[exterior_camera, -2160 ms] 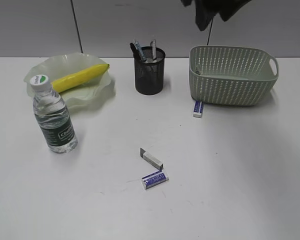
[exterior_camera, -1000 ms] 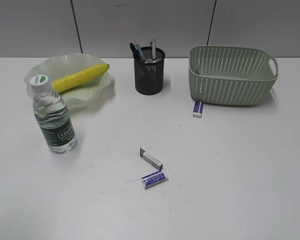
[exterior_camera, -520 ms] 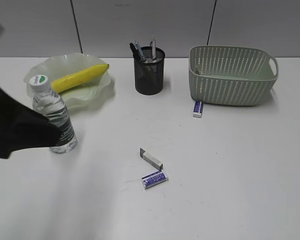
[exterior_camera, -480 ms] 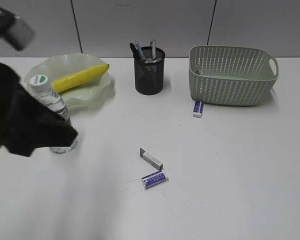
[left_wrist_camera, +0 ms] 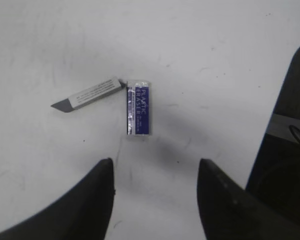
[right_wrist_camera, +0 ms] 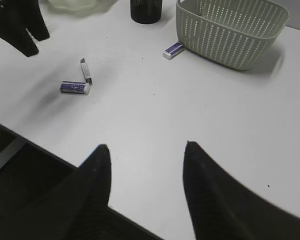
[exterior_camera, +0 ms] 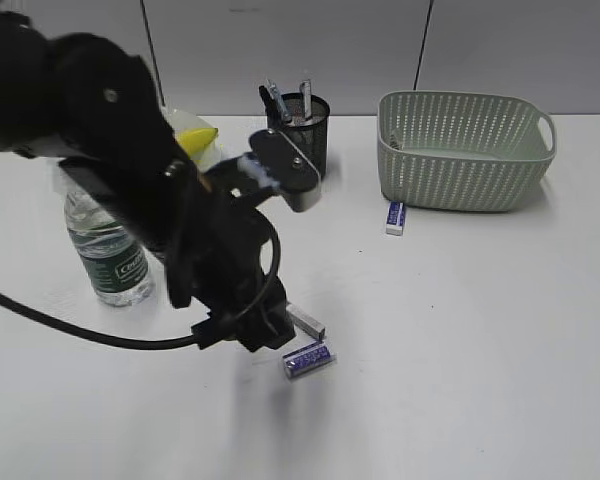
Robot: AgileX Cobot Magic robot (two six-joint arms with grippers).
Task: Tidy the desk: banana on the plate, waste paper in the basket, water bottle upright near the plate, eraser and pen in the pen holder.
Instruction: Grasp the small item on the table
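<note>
White desk (exterior_camera: 460,330), blue-sleeved eraser (left_wrist_camera: 138,107) lying flat beside a gray wedge-shaped eraser (left_wrist_camera: 87,94). Left gripper (left_wrist_camera: 155,195) hovering above, fingers wide apart, empty. Right gripper (right_wrist_camera: 146,190) open too, holding nothing.

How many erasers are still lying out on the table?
2 with blue sleeves: one eraser under the open left gripper, beside a grey wedge-shaped piece that may be a third; another eraser lies by the basket. The arm could hide more.
</note>
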